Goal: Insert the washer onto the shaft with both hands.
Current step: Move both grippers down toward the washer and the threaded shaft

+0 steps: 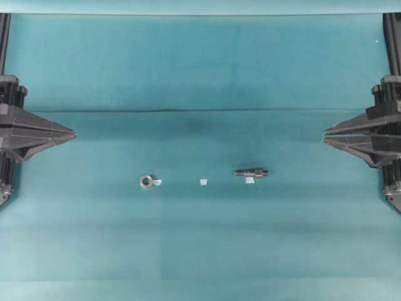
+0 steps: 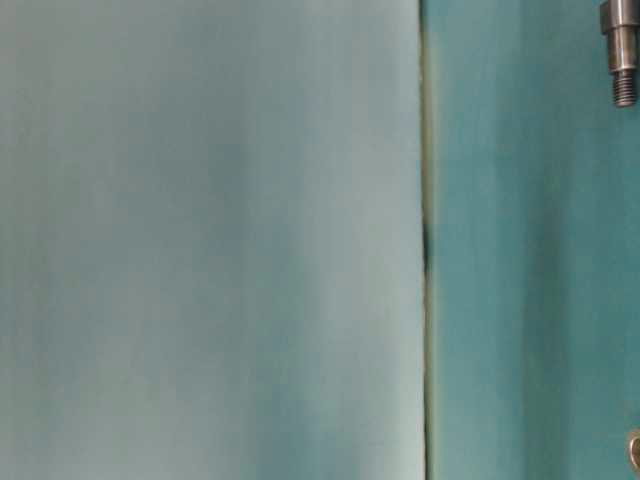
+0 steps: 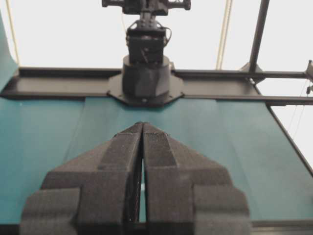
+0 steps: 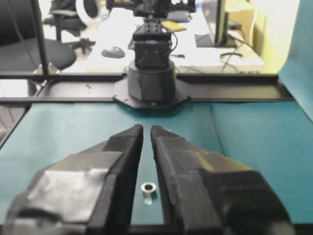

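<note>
While both grippers hung back at the desk (image 1: 200, 63) edges with nothing between their fingers, you had the washer (image 1: 146, 182) nearer the left gripper (image 1: 72, 133) and the shaft (image 1: 251, 172), lying crosswise, nearer the right gripper (image 1: 326, 135).

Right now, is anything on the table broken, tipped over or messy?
Nothing stands out. The little ring lies flat on the green cloth, and the metal rod lies on its side a way off, each next to a small tape square. Both grippers wait at the edges, holding nothing.
</note>
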Tool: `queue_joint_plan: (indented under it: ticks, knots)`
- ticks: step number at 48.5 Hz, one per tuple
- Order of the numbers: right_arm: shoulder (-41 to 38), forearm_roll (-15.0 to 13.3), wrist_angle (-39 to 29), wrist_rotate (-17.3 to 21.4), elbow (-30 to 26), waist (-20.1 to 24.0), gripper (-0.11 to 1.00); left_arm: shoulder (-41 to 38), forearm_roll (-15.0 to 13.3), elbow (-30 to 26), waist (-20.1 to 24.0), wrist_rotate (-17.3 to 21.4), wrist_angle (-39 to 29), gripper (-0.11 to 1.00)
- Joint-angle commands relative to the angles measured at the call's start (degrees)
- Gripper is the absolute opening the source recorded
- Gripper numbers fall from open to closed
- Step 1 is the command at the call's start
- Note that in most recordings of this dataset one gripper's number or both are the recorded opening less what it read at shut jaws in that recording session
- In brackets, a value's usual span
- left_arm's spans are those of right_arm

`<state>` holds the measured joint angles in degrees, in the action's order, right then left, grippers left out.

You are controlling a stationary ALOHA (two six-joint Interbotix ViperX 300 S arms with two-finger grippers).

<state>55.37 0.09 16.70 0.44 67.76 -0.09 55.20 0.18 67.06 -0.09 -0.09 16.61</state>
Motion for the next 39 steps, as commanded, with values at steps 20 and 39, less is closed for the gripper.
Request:
queue_joint_plan:
  ticks: [20,39]
  knots:
    - [-1.3,3.7,-16.7,4.2,-6.2,-2.5,-0.10,-5.5,0.6,-9.4,0.5,-2.9,-16.0,0.02]
    - [-9.6,3.6,-33.9,6.7,-12.0,-2.8,-0.10,-17.8,0.6,-16.3,0.5,-6.1,-25.5,0.02]
